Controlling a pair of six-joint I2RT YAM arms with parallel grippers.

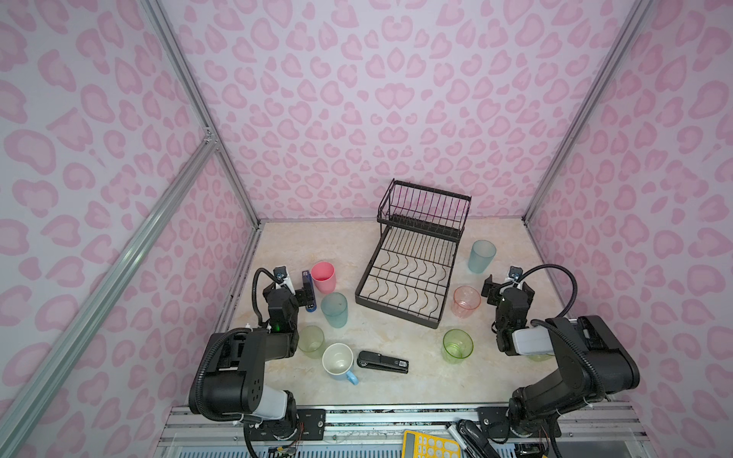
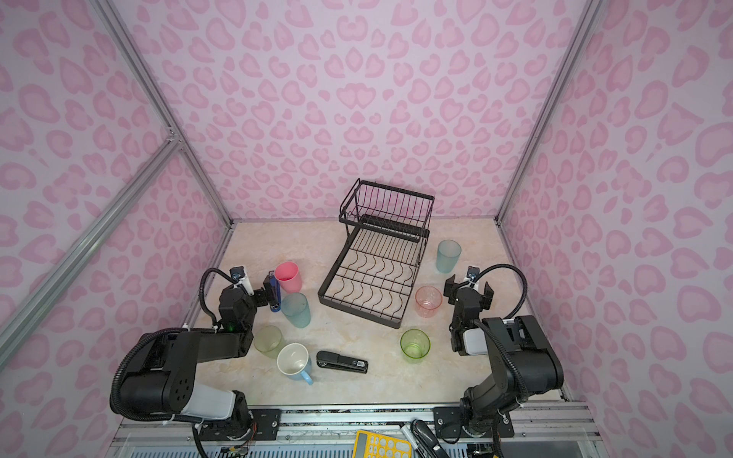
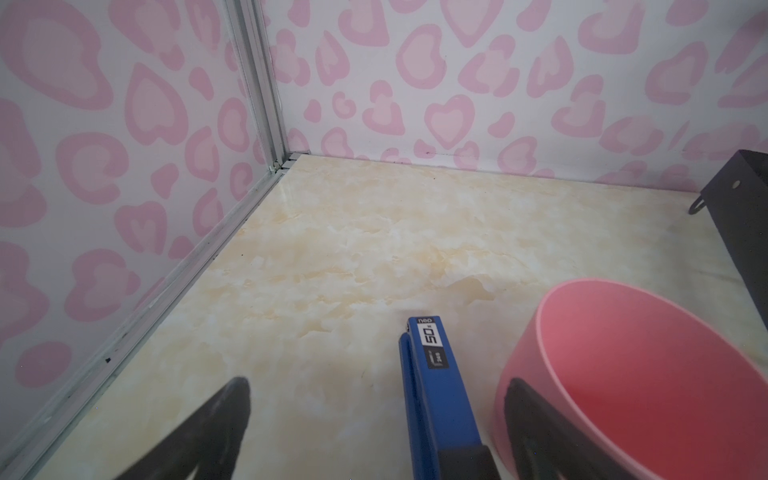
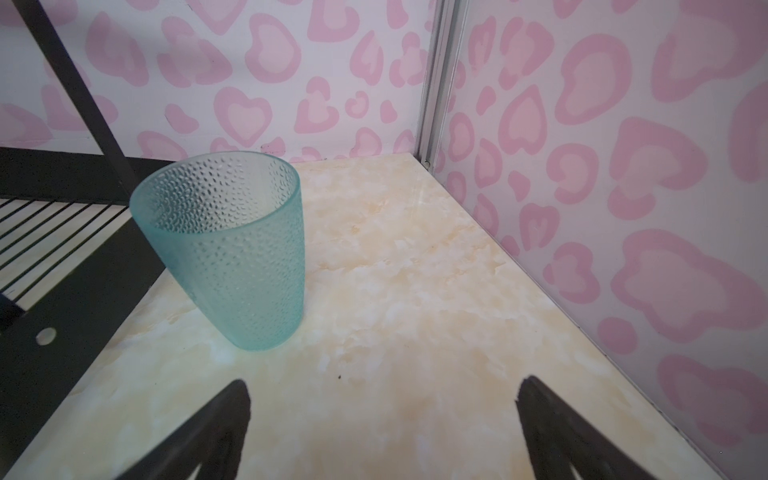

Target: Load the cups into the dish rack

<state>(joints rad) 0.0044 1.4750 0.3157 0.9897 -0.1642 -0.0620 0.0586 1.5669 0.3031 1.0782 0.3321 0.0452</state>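
The black wire dish rack (image 1: 396,312) (image 2: 359,310) stands at mid-back with nothing in it. Several cups stand upright on the table around it. On the left are a pink cup (image 1: 323,276) (image 3: 648,374), a frosted blue cup (image 1: 334,309), a pale green tumbler (image 1: 311,341) and a white and light-blue mug (image 1: 338,361). On the right are a frosted blue cup (image 1: 481,255) (image 4: 226,249), a pinkish ribbed cup (image 1: 466,301) and a clear green cup (image 1: 457,345). My left gripper (image 1: 302,295) (image 3: 376,386) is open beside the pink cup. My right gripper (image 1: 507,288) (image 4: 384,386) is open and empty, short of the blue cup.
A blue stapler (image 1: 307,291) (image 3: 432,374) lies below my left fingers, untouched. A black stapler (image 1: 382,361) lies near the mug. A greenish cup (image 1: 539,357) peeks out under my right arm. Pink patterned walls close in on three sides.
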